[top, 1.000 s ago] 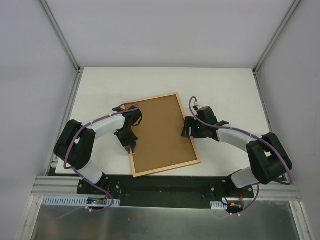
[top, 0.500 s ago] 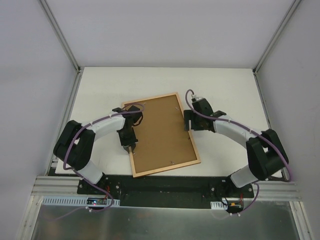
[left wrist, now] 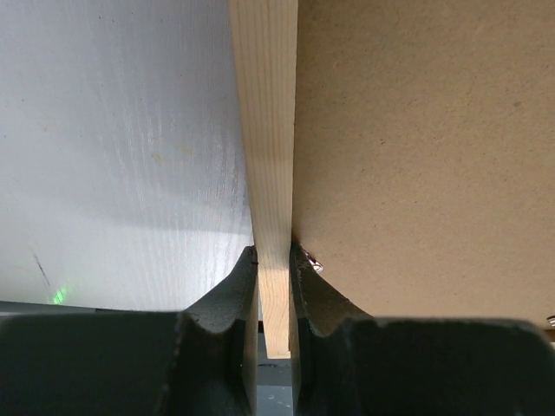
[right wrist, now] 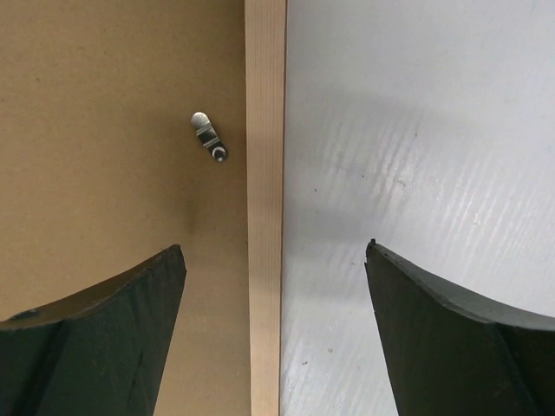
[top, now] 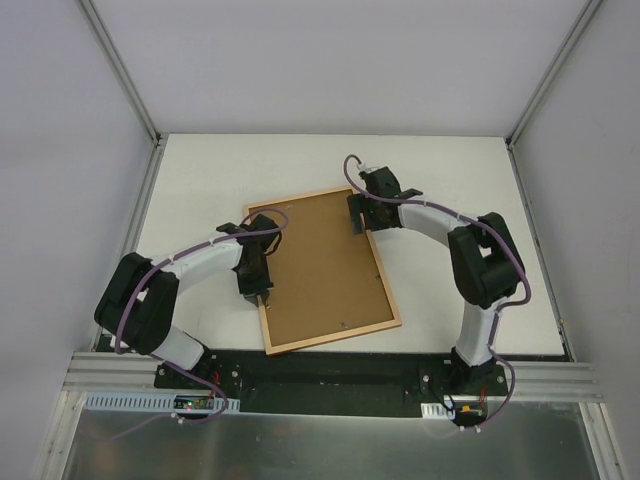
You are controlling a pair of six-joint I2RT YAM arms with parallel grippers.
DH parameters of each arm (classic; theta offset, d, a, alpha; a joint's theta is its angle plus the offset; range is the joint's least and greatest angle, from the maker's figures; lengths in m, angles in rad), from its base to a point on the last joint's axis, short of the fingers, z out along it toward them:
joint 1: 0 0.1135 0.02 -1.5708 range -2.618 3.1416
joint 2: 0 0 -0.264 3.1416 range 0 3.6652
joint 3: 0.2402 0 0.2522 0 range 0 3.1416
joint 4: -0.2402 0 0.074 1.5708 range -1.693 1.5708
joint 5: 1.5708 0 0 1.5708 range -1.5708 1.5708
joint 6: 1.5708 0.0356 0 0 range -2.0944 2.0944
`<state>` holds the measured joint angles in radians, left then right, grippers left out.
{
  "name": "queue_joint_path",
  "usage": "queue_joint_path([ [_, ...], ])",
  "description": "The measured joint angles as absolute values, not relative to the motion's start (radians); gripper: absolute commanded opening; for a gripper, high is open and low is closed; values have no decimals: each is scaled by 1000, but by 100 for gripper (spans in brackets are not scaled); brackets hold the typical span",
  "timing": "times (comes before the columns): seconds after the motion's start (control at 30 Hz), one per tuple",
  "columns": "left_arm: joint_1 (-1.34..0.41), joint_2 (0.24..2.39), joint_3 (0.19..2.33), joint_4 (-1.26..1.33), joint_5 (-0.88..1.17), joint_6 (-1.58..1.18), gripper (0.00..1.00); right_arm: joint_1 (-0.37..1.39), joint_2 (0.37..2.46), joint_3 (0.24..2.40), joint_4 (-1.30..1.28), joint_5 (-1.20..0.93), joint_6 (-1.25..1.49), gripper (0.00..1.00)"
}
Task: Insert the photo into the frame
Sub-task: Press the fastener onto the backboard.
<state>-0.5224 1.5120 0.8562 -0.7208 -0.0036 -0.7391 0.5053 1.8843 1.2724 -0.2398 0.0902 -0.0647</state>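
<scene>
The frame lies back side up on the white table, with a brown backing board filling it. My left gripper is shut on the frame's left rail, one finger on the table side and one on the board side. My right gripper hangs open over the right rail near the far right corner, its fingers straddling the rail without touching it. A small metal turn clip sits on the board beside that rail. The photo is hidden or out of view.
White table surrounds the frame, closed in by pale walls and metal corner posts. The black base rail of the arms runs along the near edge just below the frame's near corner.
My right arm has slid along the right rail towards the far right corner, and its jaws have opened wider. The left gripper keeps its hold on the left rail; the frame has not shifted.
</scene>
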Motion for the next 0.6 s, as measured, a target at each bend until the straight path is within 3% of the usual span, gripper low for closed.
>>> queue_joint_path([
  [0.2,-522,1485,833,-698,-4,-739,0,505,1966,1357,-253,91,-87,85],
  [0.6,-522,1471,820,-685,-3,-739,0,505,2056,1472,-272,123,-83,68],
])
